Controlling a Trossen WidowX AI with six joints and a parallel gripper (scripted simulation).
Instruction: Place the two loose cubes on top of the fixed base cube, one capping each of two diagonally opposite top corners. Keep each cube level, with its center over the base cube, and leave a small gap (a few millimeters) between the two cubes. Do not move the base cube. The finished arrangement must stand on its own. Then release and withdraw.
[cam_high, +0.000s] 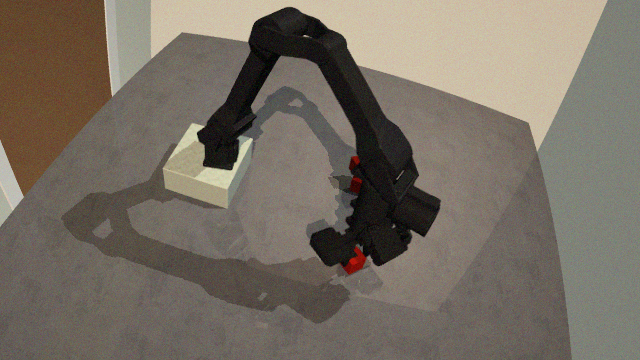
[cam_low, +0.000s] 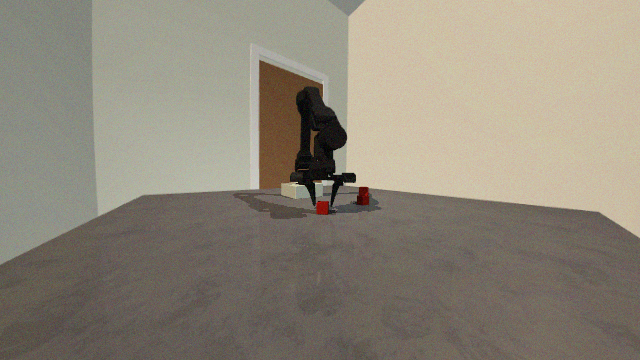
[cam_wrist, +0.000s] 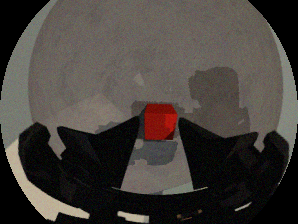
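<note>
A loose red cube (cam_high: 355, 261) (cam_low: 322, 208) (cam_wrist: 160, 122) rests on the table. My gripper (cam_low: 324, 205) (cam_wrist: 159, 120) is low over it, with its fingertips on either side. It is open: thin gaps show between the cube and the fingertips in the wrist view. In the top view the gripper body hides the fingertips. Farther back, the other loose red cube (cam_high: 354, 162) (cam_low: 364, 190) sits on the darker red base cube (cam_high: 356, 185) (cam_low: 362, 200). The upper cube looks shifted slightly right in the exterior view. The arm partly covers this stack in the top view.
The arm stands on a cream block (cam_high: 197, 185) (cam_low: 295, 191) at the left of the top view. The stack of two cubes is close beside the forearm there. The grey table (cam_high: 150, 320) (cam_low: 320, 300) carries broad arm shadows around the cubes.
</note>
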